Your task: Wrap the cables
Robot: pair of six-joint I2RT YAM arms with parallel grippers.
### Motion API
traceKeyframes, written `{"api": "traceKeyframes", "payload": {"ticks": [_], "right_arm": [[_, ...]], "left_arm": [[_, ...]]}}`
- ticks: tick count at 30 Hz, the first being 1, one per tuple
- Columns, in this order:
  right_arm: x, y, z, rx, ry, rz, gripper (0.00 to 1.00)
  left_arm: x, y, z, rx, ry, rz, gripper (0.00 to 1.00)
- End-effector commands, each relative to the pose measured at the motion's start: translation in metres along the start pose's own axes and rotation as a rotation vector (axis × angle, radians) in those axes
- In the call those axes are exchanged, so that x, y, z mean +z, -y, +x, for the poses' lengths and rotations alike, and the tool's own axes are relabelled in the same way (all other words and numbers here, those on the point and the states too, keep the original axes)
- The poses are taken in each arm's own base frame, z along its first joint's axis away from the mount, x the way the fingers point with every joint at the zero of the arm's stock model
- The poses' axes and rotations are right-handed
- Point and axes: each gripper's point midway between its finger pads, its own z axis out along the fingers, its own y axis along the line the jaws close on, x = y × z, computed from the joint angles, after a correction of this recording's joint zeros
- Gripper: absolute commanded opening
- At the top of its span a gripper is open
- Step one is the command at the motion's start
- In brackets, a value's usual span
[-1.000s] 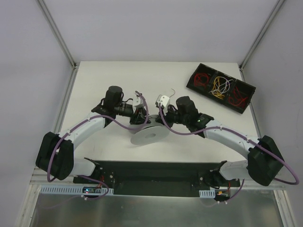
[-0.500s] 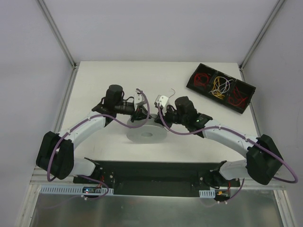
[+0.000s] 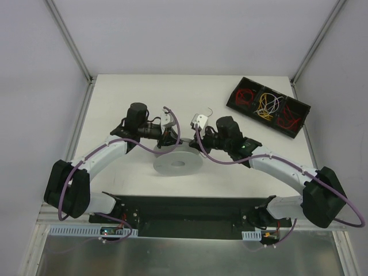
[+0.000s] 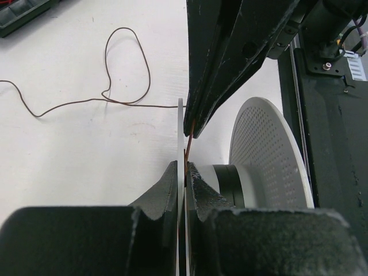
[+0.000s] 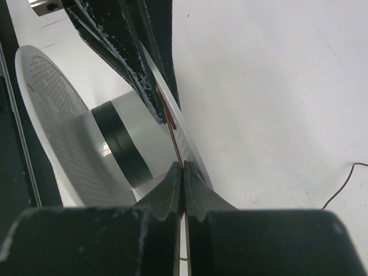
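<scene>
White tabletop, with the spool (image 3: 178, 163) standing on its flange rims at centre of the overhead view and the wire tray (image 3: 279, 95) at upper right. Left gripper (image 4: 184, 172) was clenched at the spool's far rim, pinching the cable (image 4: 123, 54) against the thin flange edge, as far as I could tell. Right gripper (image 5: 183, 169) was clamped on the cable alone just beside it, with a short run of wire taut between them. Slack lay in loops across the upper left of the left wrist view. My read: the step was getting wire onto the hub. I'd hold light tension, guide it over the flange into the groove, and release only one side at a time.
</scene>
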Motion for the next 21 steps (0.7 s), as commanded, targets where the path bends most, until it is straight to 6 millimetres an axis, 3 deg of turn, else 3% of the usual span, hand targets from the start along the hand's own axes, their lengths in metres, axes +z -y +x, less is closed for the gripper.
{"api": "traceKeyframes", "payload": {"ticks": [1, 6, 14, 17, 21], "right_arm": [[-0.012, 0.010, 0.011, -0.002, -0.030, 0.048, 0.01], [-0.010, 0.010, 0.010, -0.001, -0.027, 0.042, 0.00], [-0.015, 0.012, 0.023, 0.014, -0.054, 0.052, 0.00], [-0.016, 0.012, 0.019, 0.013, -0.049, 0.046, 0.14], [-0.022, 0.014, 0.009, 0.017, -0.037, 0.038, 0.16]], "left_arm": [[-0.008, 0.008, -0.013, 0.035, 0.043, 0.036, 0.00], [-0.008, 0.007, -0.018, 0.048, 0.055, 0.030, 0.00], [-0.010, 0.003, -0.022, 0.037, 0.065, 0.016, 0.00], [-0.010, 0.008, -0.030, 0.046, 0.081, 0.043, 0.00], [-0.013, 0.013, -0.040, 0.081, 0.098, 0.060, 0.00]]}}
